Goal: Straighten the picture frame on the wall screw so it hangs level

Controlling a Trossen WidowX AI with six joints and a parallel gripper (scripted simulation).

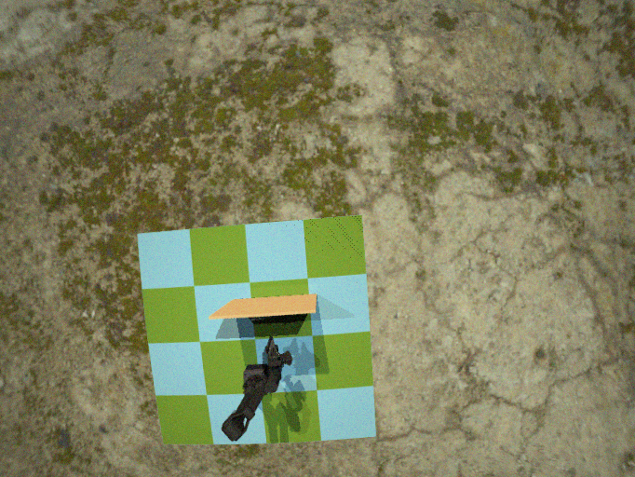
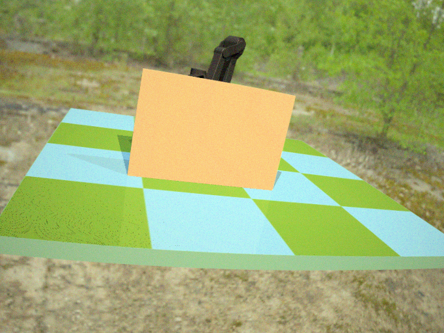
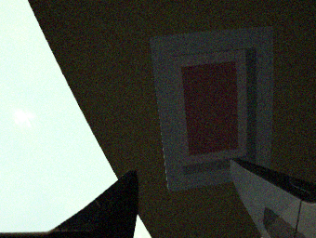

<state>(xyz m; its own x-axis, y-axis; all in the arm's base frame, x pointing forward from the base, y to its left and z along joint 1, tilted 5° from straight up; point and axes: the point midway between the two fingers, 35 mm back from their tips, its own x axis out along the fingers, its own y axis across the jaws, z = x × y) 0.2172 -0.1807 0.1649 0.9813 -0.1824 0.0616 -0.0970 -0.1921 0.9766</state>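
Note:
The picture frame [image 3: 166, 109] has a grey border and a dark red centre. It hangs on the shaded face of the upright board [image 1: 276, 305] [image 2: 211, 129] [image 3: 102, 74], and its sides are not parallel to the board's edge in the wrist view. How far it leans, and toward which side, I cannot tell. The exterior view shows only the board's back. The screw and notched strip are hidden. My gripper [image 3: 184, 172] [image 1: 279, 348] is open, in front of the board by the frame's lower part. The right fingertip overlaps the lower border in view; contact is unclear.
The board stands on a blue and green checkered table top [image 1: 338, 410] [image 2: 215, 222]. My arm [image 1: 253, 398] [image 2: 224, 58] reaches in from the side of the board where the frame hangs. Bright background shows past the board's edge at the left of the wrist view.

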